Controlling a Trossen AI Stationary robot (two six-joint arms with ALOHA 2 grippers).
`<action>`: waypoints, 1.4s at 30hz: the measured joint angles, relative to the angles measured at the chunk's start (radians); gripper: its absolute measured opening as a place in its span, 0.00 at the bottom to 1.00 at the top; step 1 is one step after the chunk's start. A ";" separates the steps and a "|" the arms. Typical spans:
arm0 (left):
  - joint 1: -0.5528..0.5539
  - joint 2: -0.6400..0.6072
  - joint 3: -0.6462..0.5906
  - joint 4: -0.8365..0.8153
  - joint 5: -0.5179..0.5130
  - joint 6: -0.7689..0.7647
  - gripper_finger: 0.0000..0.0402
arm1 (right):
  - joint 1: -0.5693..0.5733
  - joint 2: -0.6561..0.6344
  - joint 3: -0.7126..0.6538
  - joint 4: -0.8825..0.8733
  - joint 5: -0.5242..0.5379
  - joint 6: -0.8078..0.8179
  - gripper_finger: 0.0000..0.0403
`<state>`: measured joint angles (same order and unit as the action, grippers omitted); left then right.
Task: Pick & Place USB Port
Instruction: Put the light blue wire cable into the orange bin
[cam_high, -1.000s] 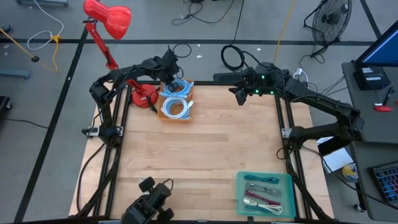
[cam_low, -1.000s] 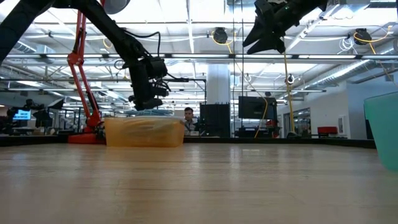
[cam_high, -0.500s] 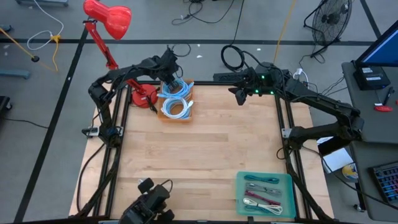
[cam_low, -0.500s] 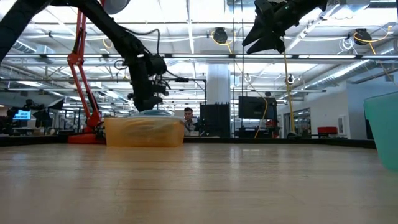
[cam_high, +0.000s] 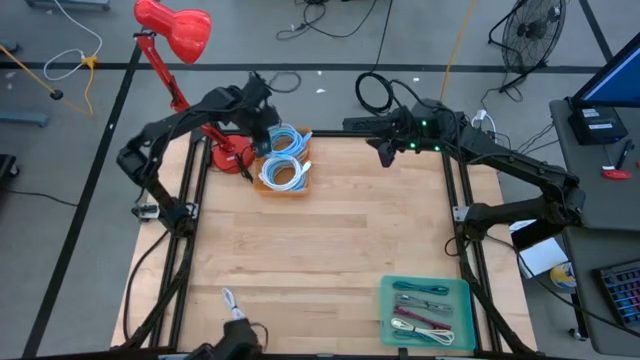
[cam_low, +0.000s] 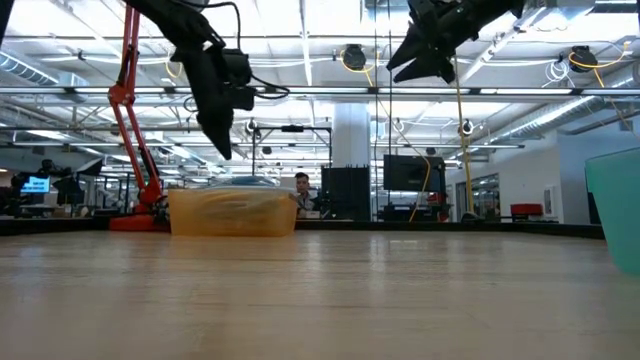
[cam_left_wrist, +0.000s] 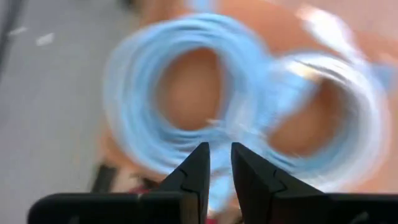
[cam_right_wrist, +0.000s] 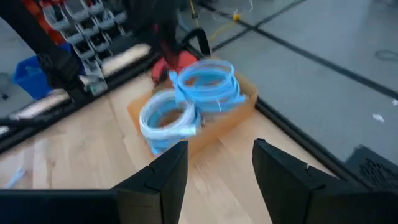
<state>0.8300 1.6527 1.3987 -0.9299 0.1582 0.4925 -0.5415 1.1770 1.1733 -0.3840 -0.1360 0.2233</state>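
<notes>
Two coils of light-blue cable (cam_high: 283, 160) lie in an orange tray (cam_high: 300, 185) at the table's far left; they also show in the left wrist view (cam_left_wrist: 186, 93) and the right wrist view (cam_right_wrist: 205, 84). My left gripper (cam_high: 262, 140) hangs well above the tray's left end (cam_low: 190, 212) and points steeply down. Its fingers (cam_left_wrist: 221, 165) stand a narrow gap apart with nothing between them. My right gripper (cam_high: 383, 155) waits high over the table's far right (cam_low: 415, 65), open and empty (cam_right_wrist: 217, 168).
A red desk lamp (cam_high: 175, 30) stands with its base (cam_high: 228, 155) just left of the orange tray, close to my left arm. A teal tray (cam_high: 425, 312) holding several cables sits at the near right. Bare wood lies between the two trays.
My left gripper has risen from just over the orange tray to well above it and has drifted slightly toward the table's near side, tipping as it went. The blue coils have stayed in the tray; nothing has come up with the fingers.
</notes>
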 joint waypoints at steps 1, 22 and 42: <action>-0.012 0.001 0.000 -0.028 0.028 0.048 0.17 | 0.000 0.000 -0.004 0.021 0.000 0.002 0.42; -0.252 0.024 -0.103 0.009 -0.324 0.151 0.47 | 0.010 -0.006 -0.219 0.276 -0.234 0.186 0.42; -0.192 0.064 -0.102 0.103 -0.256 0.158 0.48 | 0.020 -0.016 -0.218 0.278 -0.234 0.207 0.42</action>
<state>0.6377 1.7172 1.2964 -0.8271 -0.0975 0.6501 -0.5217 1.1610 0.9554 -0.1061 -0.3702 0.4298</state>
